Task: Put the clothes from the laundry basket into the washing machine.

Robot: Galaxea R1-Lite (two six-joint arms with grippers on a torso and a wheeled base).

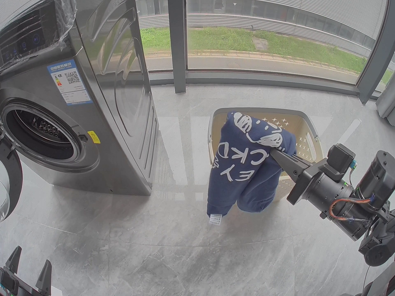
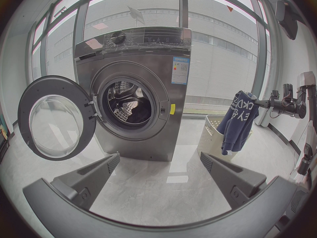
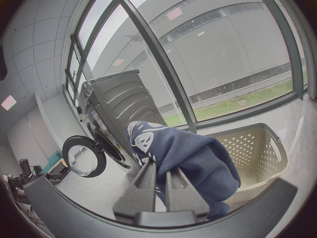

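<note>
The washer (image 1: 82, 103) stands to my left, the basket (image 1: 306, 122) to its right, before the window (image 1: 267, 25). A shirt (image 1: 242, 165) hangs from my right gripper (image 1: 275, 154) above the basket.

The navy sweatshirt (image 1: 242, 165) hides the laundry basket's (image 1: 288, 112) near wall; the head view's left edge cuts off the washer door (image 1: 8, 177).

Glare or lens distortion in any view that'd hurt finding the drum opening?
Head view: daylight reflects brightly off the floor beside the washing machine; the drum opening is shadowed. Left wrist view: heavy fisheye, dark corners, drum interior only partly lit. Right wrist view: fisheye bows the window frames; the navy garment in the right gripper partly blocks the machine.
</note>
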